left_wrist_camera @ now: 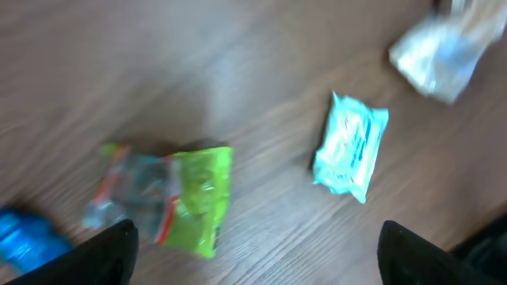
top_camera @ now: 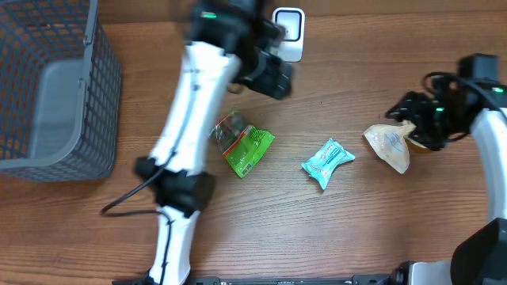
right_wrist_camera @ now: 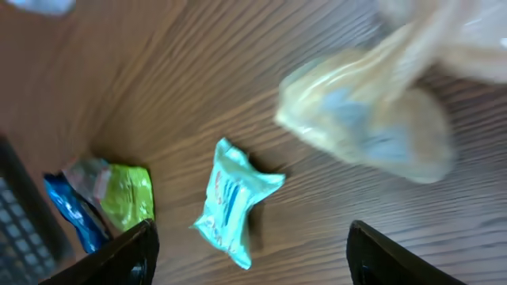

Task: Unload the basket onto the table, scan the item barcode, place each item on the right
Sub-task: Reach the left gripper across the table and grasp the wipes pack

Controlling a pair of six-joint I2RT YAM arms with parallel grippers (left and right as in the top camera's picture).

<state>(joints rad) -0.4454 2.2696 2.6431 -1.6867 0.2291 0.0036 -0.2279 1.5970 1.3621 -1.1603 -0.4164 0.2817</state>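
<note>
A grey basket sits at the left of the tabletop. A green packet lies slanted, its clear end up-left. The left gripper hangs released near the white scanner. A teal packet lies diagonally. The pale bag, its long axis running lower-left to upper-right, lies beside the right gripper, which is spread wide and empty.

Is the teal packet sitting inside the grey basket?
No, the teal packet lies on the wooden table, well to the right of the grey basket.
</note>
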